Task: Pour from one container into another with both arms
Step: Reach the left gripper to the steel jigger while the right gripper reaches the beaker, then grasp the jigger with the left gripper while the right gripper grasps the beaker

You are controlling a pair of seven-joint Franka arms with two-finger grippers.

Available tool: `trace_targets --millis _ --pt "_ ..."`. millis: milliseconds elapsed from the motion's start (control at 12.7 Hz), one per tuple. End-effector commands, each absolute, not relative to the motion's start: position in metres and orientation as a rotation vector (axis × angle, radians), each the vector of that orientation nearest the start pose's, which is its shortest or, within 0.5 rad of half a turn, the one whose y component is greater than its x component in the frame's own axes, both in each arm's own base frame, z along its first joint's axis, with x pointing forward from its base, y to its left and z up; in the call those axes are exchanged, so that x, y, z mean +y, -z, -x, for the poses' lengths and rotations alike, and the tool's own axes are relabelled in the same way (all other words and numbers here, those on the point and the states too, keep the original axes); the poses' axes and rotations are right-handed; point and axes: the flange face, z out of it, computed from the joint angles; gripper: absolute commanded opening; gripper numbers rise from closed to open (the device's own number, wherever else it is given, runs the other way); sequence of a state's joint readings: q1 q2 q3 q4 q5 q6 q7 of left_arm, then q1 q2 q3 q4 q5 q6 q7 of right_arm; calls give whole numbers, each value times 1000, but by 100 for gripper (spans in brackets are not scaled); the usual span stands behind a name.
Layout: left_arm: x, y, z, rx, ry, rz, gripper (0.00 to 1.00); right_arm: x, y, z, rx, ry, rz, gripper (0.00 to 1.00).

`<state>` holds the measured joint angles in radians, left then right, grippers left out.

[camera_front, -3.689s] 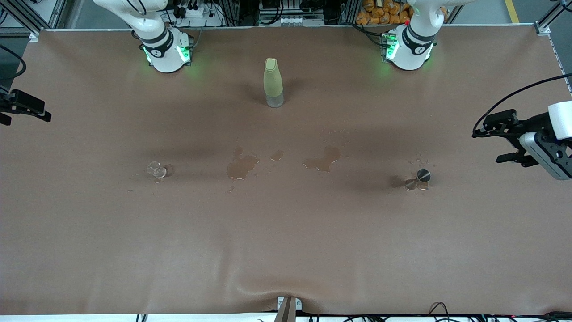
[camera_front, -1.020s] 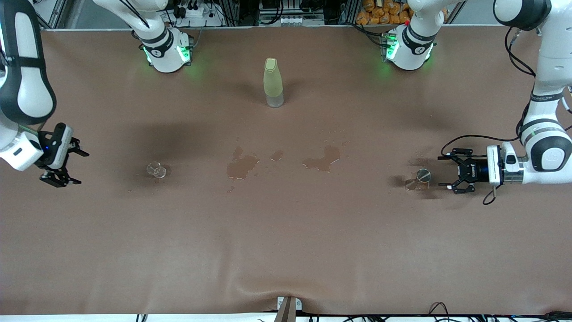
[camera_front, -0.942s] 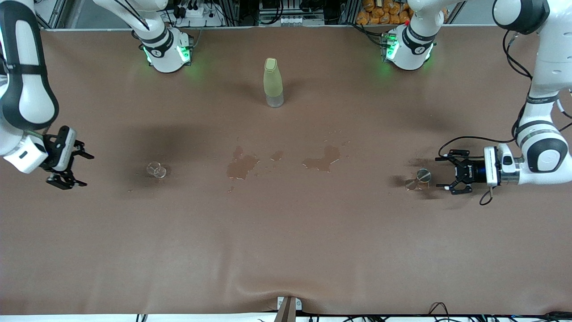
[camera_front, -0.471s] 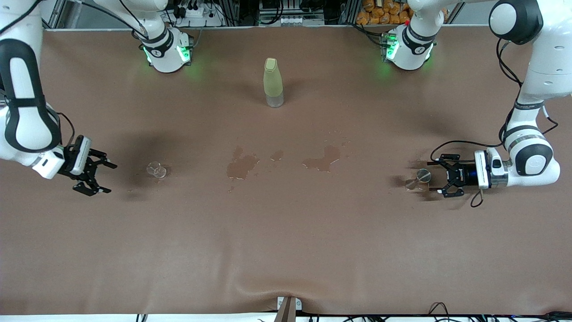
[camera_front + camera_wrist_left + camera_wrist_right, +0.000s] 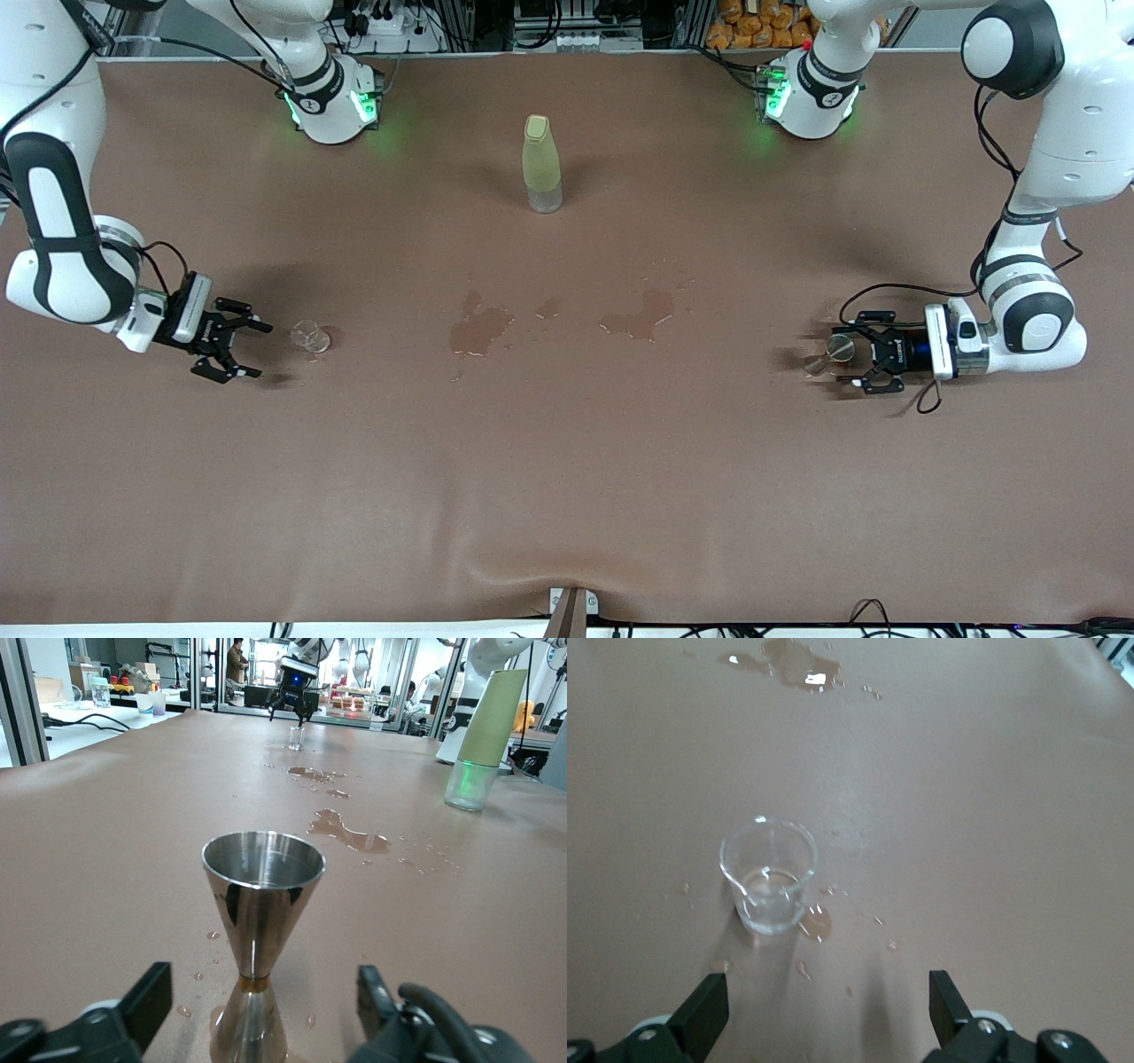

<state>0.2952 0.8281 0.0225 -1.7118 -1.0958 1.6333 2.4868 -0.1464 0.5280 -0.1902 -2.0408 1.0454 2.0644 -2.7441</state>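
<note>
Left wrist view, shiny hourglass metal jigger

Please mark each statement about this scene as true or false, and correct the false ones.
1. The metal jigger stands upright between the fingers of the left pincer. True.
2. The right pincer already grips the glass cup. False: it is open and stops short of the cup, toward the right arm's end of the table, with a gap between them.
3. The yellow-green bottle lies on its side. False: it stands upright, farther from the front camera than the spills.
4. Wet patches lie on the table between cup and jigger. True.
5. The glass cup is full to the rim. False: only a little clear liquid sits at its bottom.
</note>
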Motion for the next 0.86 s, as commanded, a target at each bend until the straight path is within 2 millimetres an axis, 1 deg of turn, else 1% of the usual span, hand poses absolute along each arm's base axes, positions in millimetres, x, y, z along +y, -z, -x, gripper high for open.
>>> trace_targets --millis 0,78,235,471,549,628,706,785 --pt "91 -109 -593 -1404 -964 -1463 82 -140 -141 -530 2530 -1379 -2141 100" --pt "91 -108 -592 -1403 -965 -1464 78 -143 -135 -526 2528 -1418 -2127 100" --pt "91 -107 -592 -1402 -964 -1465 69 -139 -125 -520 2558 -1490 -2121 100" --pt "86 -107 -594 -1414 -957 -1468 68 -137 -120 -514 2581 -1560 -2088 100" --pt "85 -106 -595 -1420 -956 -1476 66 -137 -119 -513 2590 -1579 -2070 100" --pt "84 -107 -595 -1424 -955 -1476 62 -138 -114 -509 2601 -1600 -2055 100" --pt "80 -107 -596 -1428 -951 -1471 60 -140 -113 -507 2605 -1624 -2028 100" --pt "80 -107 -596 -1429 -950 -1471 56 -141 -108 -503 2608 -1653 -2023 100"
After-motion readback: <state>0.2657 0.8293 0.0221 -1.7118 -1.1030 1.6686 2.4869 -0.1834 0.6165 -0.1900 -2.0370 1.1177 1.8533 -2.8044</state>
